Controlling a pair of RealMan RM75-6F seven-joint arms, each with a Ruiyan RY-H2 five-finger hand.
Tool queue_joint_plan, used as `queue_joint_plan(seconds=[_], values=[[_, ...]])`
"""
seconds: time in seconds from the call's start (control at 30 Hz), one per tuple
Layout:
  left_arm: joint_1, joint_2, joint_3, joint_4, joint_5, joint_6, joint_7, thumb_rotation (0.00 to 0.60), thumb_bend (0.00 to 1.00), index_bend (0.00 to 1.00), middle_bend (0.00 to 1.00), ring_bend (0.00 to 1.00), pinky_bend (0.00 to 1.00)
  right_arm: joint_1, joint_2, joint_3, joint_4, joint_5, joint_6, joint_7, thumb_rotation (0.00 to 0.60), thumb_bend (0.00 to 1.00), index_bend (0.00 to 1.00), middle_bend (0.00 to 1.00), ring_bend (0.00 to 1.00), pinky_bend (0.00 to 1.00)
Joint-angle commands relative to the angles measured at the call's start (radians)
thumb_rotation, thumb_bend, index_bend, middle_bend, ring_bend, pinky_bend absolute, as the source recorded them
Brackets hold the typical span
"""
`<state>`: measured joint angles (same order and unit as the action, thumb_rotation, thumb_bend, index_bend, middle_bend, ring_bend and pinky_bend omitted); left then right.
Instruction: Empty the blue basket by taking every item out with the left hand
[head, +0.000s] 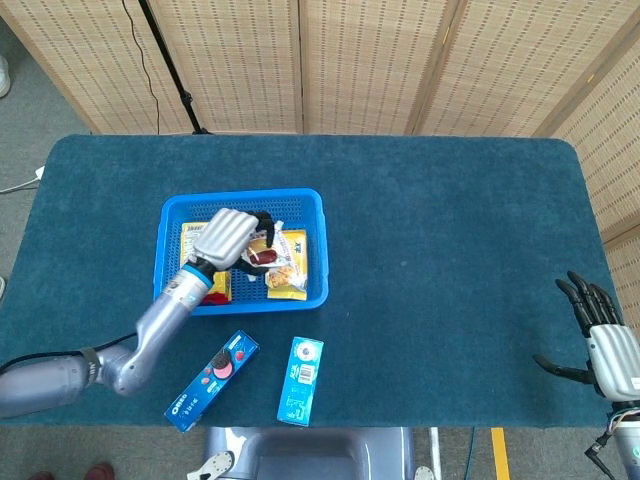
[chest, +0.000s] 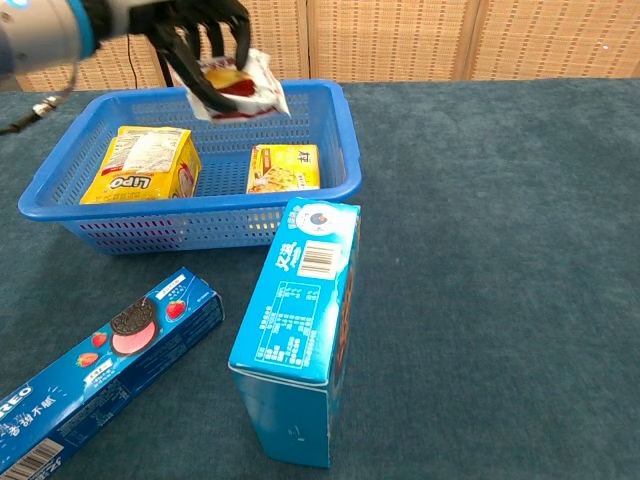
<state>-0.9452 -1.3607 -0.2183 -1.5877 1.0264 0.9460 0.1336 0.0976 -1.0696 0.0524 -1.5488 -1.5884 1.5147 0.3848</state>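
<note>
In the head view, the left hand (head: 224, 238) sits above the blue basket (head: 312, 247), its fingers curled around a white snack packet (head: 268, 246) with a red and yellow print, which it holds raised over the middle of the basket. Under the hand and forearm a yellow Lipo box (head: 218, 283) shows only partly at the basket's left side, and a smaller yellow packet (head: 291, 265) lies on the basket floor toward the right. In front of the basket on the teal table (head: 450, 250) lie a long Oreo box (head: 211, 380), slanted, and just to its right a shorter blue carton (head: 300, 380). The right hand (head: 605, 350) hovers above the table's near right corner, well apart from everything, fingers spread and holding nothing. In the chest view, the left hand (chest: 190, 30) is at the top left, dark fingers clasping the white snack packet (chest: 235, 85) clear above the blue basket (chest: 200, 225) rim. Inside the basket, the Lipo box (chest: 140, 165) lies at the left and the yellow packet (chest: 284, 167) at the right, apart from each other. The blue carton (chest: 295, 330) fills the foreground just in front of the basket, and the Oreo box (chest: 105, 365) lies at the lower left
</note>
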Motion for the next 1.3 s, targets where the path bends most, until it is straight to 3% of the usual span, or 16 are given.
queue_joint_plan(seconds=[0.03,0.23,0.5,0.57,0.63,0.7,0.73,0.83,1.03,1.2,1.3], values=[[0.119,0.153,0.025,-0.064,0.133,0.060,-0.163,0.600,0.02,0.57,0.45,0.46,0.54,-0.001,0.002,-0.004,-0.003,-0.008,0.005,0.000,0.600,0.00,0.00,0.00,0.00,0.00],[0.275,0.276,0.120,0.013,0.273,0.119,-0.378,0.600,0.01,0.55,0.44,0.45,0.54,0.000,0.002,-0.011,-0.011,-0.024,0.008,-0.007,0.600,0.00,0.00,0.00,0.00,0.00],[0.404,0.228,0.196,0.231,0.342,0.165,-0.578,0.600,0.01,0.54,0.40,0.38,0.51,0.007,0.001,-0.017,-0.018,-0.030,-0.003,-0.018,0.600,0.00,0.00,0.00,0.00,0.00],[0.412,0.215,0.218,0.267,0.359,0.140,-0.583,0.600,0.01,0.40,0.23,0.21,0.37,0.008,0.000,-0.018,-0.018,-0.031,-0.004,-0.021,0.600,0.00,0.00,0.00,0.00,0.00],[0.407,0.210,0.237,0.281,0.393,0.114,-0.596,0.596,0.00,0.12,0.03,0.03,0.15,0.010,0.000,-0.018,-0.020,-0.031,-0.006,-0.023,0.600,0.00,0.00,0.00,0.00,0.00],[0.404,0.205,0.233,0.282,0.425,0.132,-0.619,0.567,0.00,0.00,0.00,0.00,0.02,0.010,0.000,-0.019,-0.021,-0.032,-0.007,-0.024,0.600,0.00,0.00,0.00,0.00,0.00],[0.405,0.203,0.228,0.282,0.439,0.150,-0.621,0.542,0.00,0.00,0.00,0.00,0.00,0.010,0.000,-0.019,-0.022,-0.032,-0.007,-0.024,0.600,0.00,0.00,0.00,0.00,0.00],[0.404,0.206,0.209,0.261,0.478,0.206,-0.611,0.515,0.00,0.00,0.00,0.00,0.00,0.009,0.001,-0.019,-0.022,-0.030,-0.004,-0.022,0.600,0.00,0.00,0.00,0.00,0.00],[0.364,0.241,0.162,0.163,0.526,0.241,-0.548,0.516,0.00,0.00,0.00,0.00,0.00,0.009,0.003,-0.018,-0.018,-0.023,-0.006,-0.012,0.600,0.00,0.00,0.00,0.00,0.00],[0.252,0.279,0.125,-0.005,0.458,0.038,-0.373,0.517,0.00,0.00,0.00,0.00,0.00,0.014,0.003,-0.021,-0.017,-0.027,-0.014,-0.004,0.600,0.00,0.00,0.00,0.00,0.00],[0.152,0.253,0.081,-0.080,0.304,-0.136,-0.207,0.517,0.00,0.00,0.00,0.00,0.00,0.015,0.004,-0.023,-0.015,-0.025,-0.016,0.002,0.600,0.00,0.00,0.00,0.00,0.00]])
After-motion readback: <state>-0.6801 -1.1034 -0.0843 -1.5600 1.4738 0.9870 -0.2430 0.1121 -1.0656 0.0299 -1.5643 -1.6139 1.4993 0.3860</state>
